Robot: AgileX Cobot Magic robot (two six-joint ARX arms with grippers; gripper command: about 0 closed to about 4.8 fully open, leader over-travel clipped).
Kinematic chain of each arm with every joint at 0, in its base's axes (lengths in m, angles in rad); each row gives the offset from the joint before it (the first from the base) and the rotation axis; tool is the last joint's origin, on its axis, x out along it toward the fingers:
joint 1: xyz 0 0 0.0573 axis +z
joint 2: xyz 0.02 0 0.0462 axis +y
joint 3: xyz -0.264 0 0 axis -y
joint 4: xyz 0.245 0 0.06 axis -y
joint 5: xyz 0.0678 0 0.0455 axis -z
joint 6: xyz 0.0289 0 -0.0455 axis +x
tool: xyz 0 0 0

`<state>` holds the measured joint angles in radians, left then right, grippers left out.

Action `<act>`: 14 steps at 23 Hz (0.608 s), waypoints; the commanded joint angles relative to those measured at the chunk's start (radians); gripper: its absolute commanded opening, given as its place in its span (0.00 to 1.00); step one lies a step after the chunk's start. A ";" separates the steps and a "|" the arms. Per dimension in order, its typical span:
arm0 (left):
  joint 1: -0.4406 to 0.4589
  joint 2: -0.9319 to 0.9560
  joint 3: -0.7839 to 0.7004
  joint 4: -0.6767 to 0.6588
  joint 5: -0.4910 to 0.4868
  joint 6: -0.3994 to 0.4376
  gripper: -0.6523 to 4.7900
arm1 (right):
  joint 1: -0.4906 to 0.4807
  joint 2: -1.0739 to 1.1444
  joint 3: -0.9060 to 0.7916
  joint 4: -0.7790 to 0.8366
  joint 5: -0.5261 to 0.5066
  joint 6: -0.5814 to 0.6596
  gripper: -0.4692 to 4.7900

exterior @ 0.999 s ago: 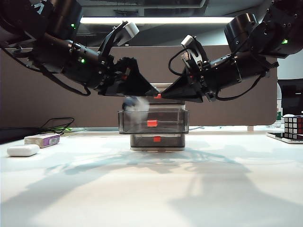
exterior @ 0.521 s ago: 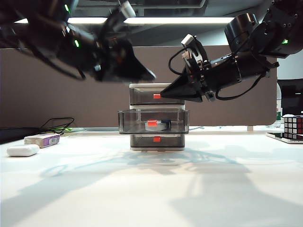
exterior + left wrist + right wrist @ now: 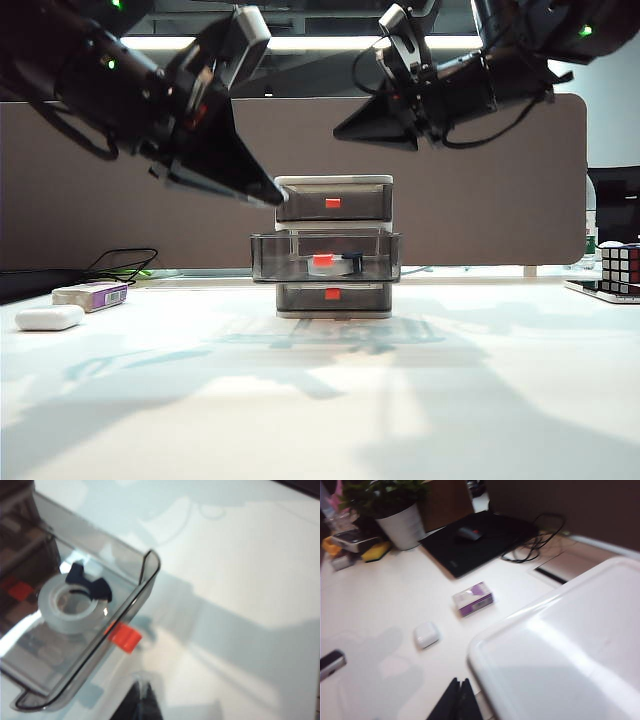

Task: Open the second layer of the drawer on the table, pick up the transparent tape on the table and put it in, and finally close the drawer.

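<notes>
- On the table [image 3: 320, 400] stands the drawer [image 3: 333, 247], a white-framed cabinet of three smoky grey tiers with red-orange handles; it serves as the landmark below.
- Pulled forward out of that cabinet, the second layer of the drawer [image 3: 325, 257] is open, and its handle [image 3: 125, 636] shows on the clear front wall in the left wrist view.
- Inside this open tier the transparent tape [image 3: 70, 604] lies flat, its dark cutter clip on the rim, the roll apart from both grippers.
- Up and to the left of the cabinet's top corner, the left gripper [image 3: 268, 195] hangs with its fingers nearly closed.
- Above the cabinet and a little to the right, the right gripper [image 3: 345, 130] is well clear of it; its fingertips [image 3: 456, 700] meet in a point, with nothing between them.
- Far left of the cabinet on the table lie a white oval case [image 3: 48, 318] and a purple-and-white box [image 3: 90, 295].
</notes>
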<state>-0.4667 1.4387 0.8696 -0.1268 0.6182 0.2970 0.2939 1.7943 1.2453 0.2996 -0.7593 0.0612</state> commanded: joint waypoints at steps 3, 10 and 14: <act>0.000 0.089 0.001 0.070 -0.005 -0.028 0.11 | 0.001 0.075 0.133 -0.073 0.076 -0.017 0.08; -0.001 0.148 0.001 0.106 -0.043 -0.043 0.11 | 0.008 0.089 0.149 -0.063 0.019 -0.058 0.08; -0.005 0.176 0.001 0.169 -0.059 -0.047 0.11 | 0.009 0.090 0.149 -0.079 0.101 -0.059 0.08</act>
<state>-0.4698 1.6146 0.8696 0.0021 0.5602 0.2531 0.3023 1.8874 1.3922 0.2264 -0.6949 0.0067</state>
